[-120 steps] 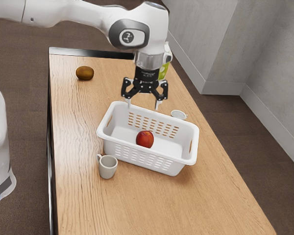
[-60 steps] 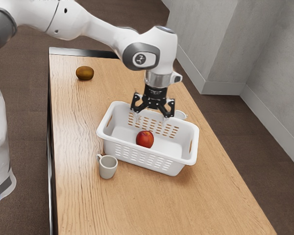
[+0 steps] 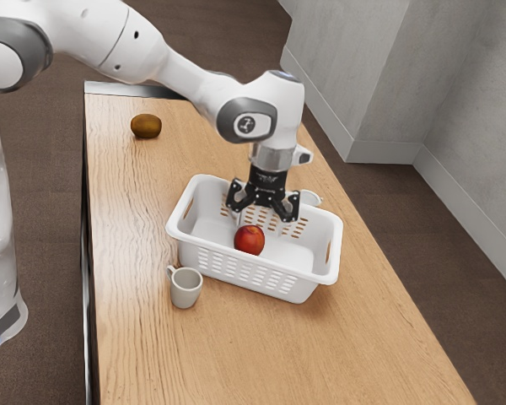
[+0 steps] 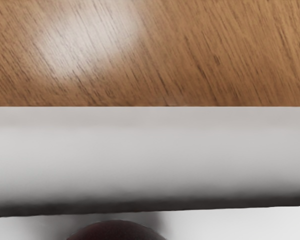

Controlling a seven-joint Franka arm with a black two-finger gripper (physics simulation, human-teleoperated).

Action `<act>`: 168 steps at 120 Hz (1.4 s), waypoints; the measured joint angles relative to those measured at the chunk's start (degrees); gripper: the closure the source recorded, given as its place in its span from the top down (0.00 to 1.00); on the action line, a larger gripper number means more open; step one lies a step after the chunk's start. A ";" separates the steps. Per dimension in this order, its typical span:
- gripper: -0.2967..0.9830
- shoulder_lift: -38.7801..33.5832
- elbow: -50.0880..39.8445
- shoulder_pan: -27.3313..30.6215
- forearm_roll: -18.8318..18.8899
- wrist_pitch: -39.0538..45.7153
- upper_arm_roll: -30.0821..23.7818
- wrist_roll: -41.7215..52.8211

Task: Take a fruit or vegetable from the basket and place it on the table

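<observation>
My gripper (image 3: 262,221) is open and points down inside the white basket (image 3: 297,285), its fingers standing apart close behind the red apple (image 3: 250,241). The apple rests on the basket floor, and part of a finger is hidden behind it. In the wrist view the dark top of the apple (image 4: 116,232) is at the lower edge, beside the pale basket wall (image 4: 150,155). The wooden table (image 3: 346,354) carries the basket.
A grey mug (image 3: 185,288) stands just outside the basket on its near side. A brown roundish fruit (image 3: 146,126) lies toward the table's far end. Behind the basket, a small white dish (image 3: 309,198) is partly covered by the arm.
My hand has moved toward the exterior view's right and down, from above the basket's far rim into the basket. The apple, basket and mug have stayed put.
</observation>
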 joint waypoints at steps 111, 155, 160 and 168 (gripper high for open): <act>0.77 -2.61 -5.95 -1.56 -5.72 4.73 -0.08 2.45; 0.76 -1.05 -5.99 -1.45 -5.92 5.07 -0.09 2.72; 0.76 -0.84 -5.99 -1.46 -5.92 5.09 -0.09 2.74; 0.76 -0.58 -5.99 -1.46 -5.92 5.11 -0.08 2.77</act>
